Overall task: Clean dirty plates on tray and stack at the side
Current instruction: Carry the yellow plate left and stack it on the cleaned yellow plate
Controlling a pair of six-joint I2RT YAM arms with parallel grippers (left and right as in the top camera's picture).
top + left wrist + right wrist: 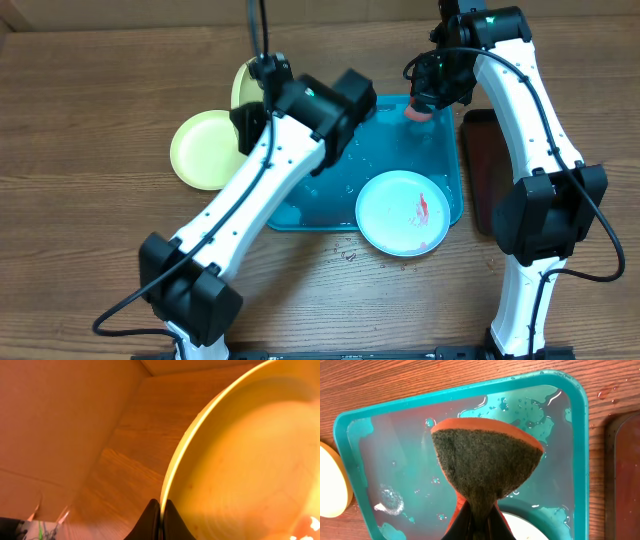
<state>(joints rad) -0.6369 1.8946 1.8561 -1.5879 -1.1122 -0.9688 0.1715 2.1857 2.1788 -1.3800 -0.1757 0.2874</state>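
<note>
Centre frame, the wet tray has the smeared blue plate straddling its lower-right rim, likely next for scrubbing. Upper left, the left gripper pinches a yellow plate by the rim, probably to stack on its twin. The right gripper clenches a sponge over the tray.

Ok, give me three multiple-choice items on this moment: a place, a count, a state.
1. The blue plate lies: A) on the tray's front right corner; B) on the dark tray; C) on the table, left.
2. Plates in the overhead view: A) two; B) three; C) four.
3. The right gripper is: A) open; B) shut on a plate; C) shut on the sponge.
Key: 1A, it overlaps the tray's rim; 2B, one blue and two yellow plates; 3C, it pinches the sponge.
</note>
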